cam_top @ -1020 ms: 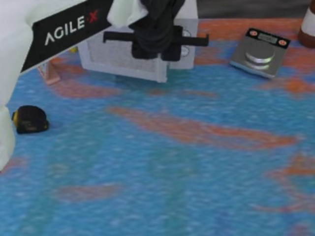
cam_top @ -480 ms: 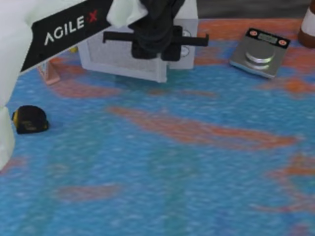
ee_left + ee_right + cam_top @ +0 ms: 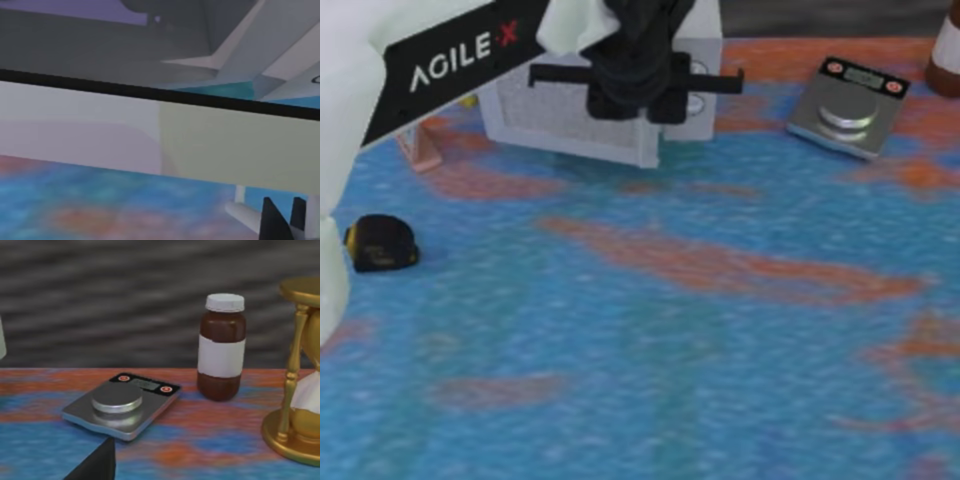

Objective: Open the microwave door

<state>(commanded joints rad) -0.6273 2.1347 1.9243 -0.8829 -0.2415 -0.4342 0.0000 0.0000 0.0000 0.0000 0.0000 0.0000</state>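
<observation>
The white microwave (image 3: pixel 705 40) stands at the back of the table, left of centre, with two round knobs on its right panel. The microwave door (image 3: pixel 550 125), with its grey mesh window, is swung a little out from the box, its right edge nearest the front. My left gripper (image 3: pixel 638 100) hangs over that edge. The left wrist view shows the door panel (image 3: pixel 100 130) and the white handle bar (image 3: pixel 245 212), with my left gripper (image 3: pixel 286 220) shut on the bar. My right arm is out of the top view; a dark part of the right gripper (image 3: pixel 95 467) shows at the wrist view's edge.
A silver kitchen scale (image 3: pixel 848 105) lies right of the microwave. A brown jar (image 3: pixel 221 347) and a gold hourglass (image 3: pixel 300 375) stand at the back right. A black tape measure (image 3: pixel 380 243) sits at the left, and a pink object (image 3: pixel 420 145) stands beside the microwave's left corner.
</observation>
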